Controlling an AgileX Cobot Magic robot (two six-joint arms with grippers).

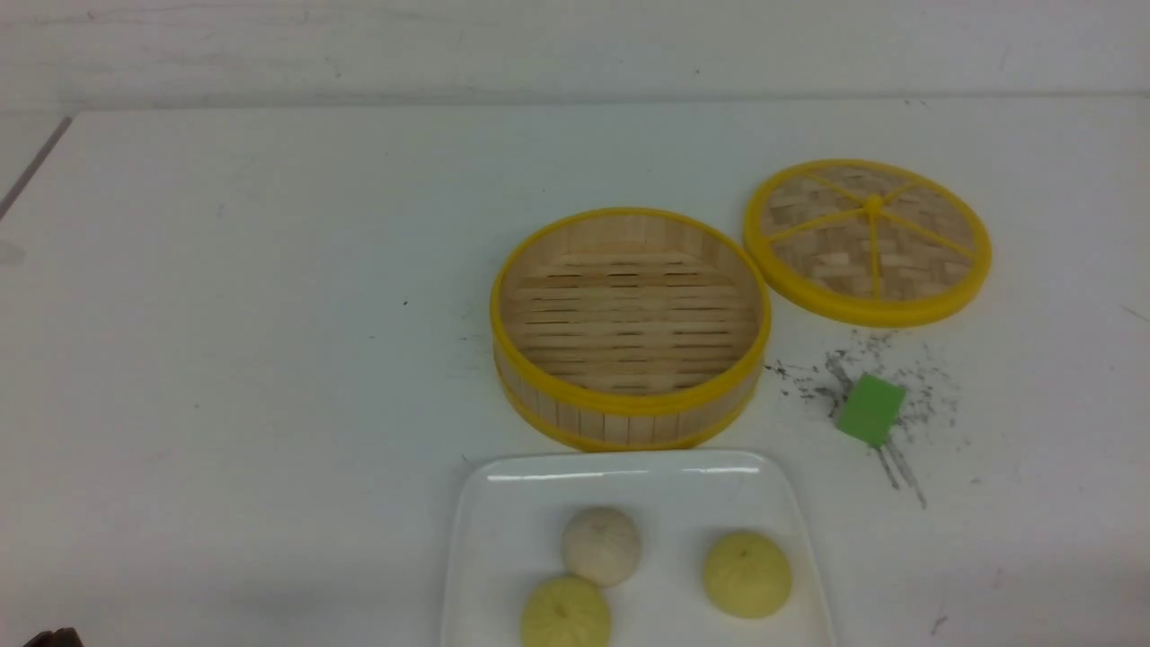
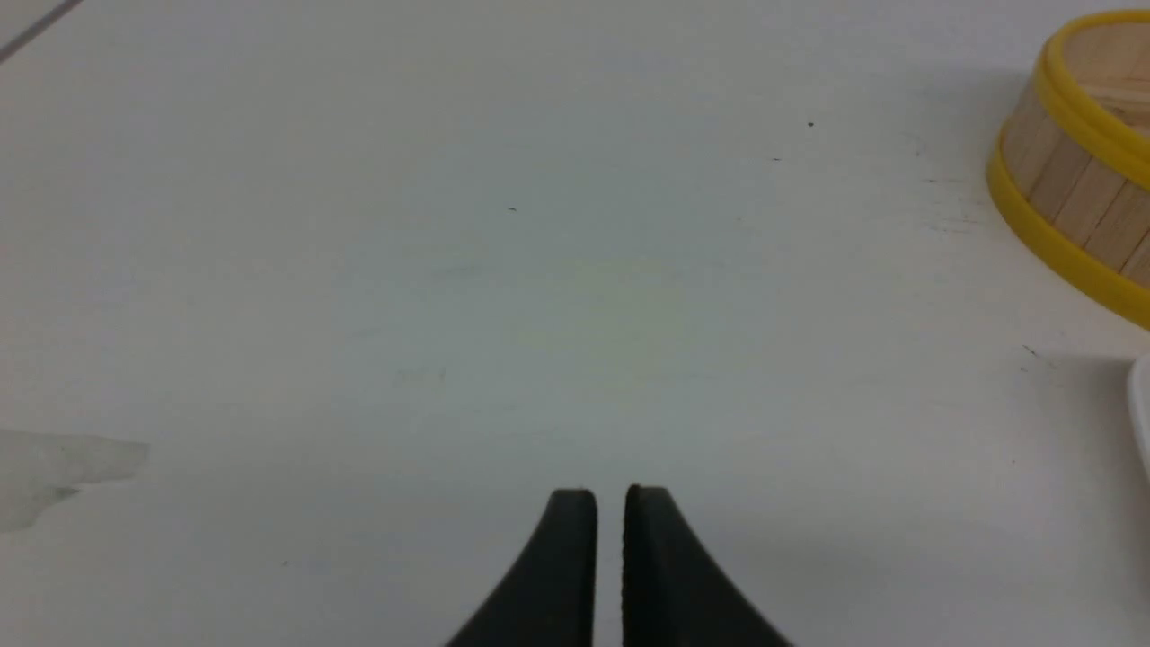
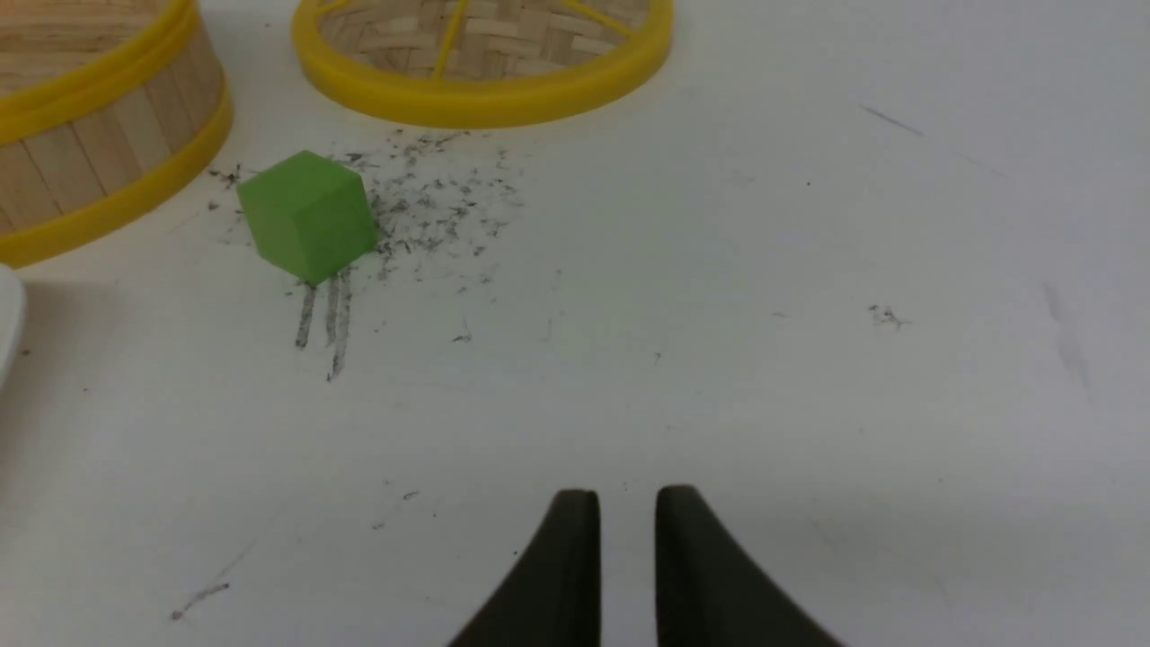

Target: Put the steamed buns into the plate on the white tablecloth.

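Note:
Three steamed buns lie on the white plate (image 1: pixel 620 467) at the near middle of the white tablecloth (image 1: pixel 269 359): an off-white one (image 1: pixel 601 545) and two pale yellow ones (image 1: pixel 746 573) (image 1: pixel 565 613). The off-white bun and the lower yellow bun touch. Only a bit of my left gripper shows in the front view, in the bottom left corner. My left gripper (image 2: pixel 611 496) hangs over bare cloth left of the plate, its jaws nearly together and empty. My right gripper (image 3: pixel 624 494) hangs over cloth right of the plate, its jaws a narrow gap apart and empty. A sliver of the plate's edge shows in each wrist view (image 2: pixel 1143 404) (image 3: pixel 7 314).
An empty yellow-rimmed bamboo steamer basket (image 1: pixel 629 395) stands just behind the plate. Its woven lid (image 1: pixel 867 241) lies to the basket's right. A green cube (image 1: pixel 870 409) sits on dark scuff marks in front of the lid, and also shows in the right wrist view (image 3: pixel 307 216).

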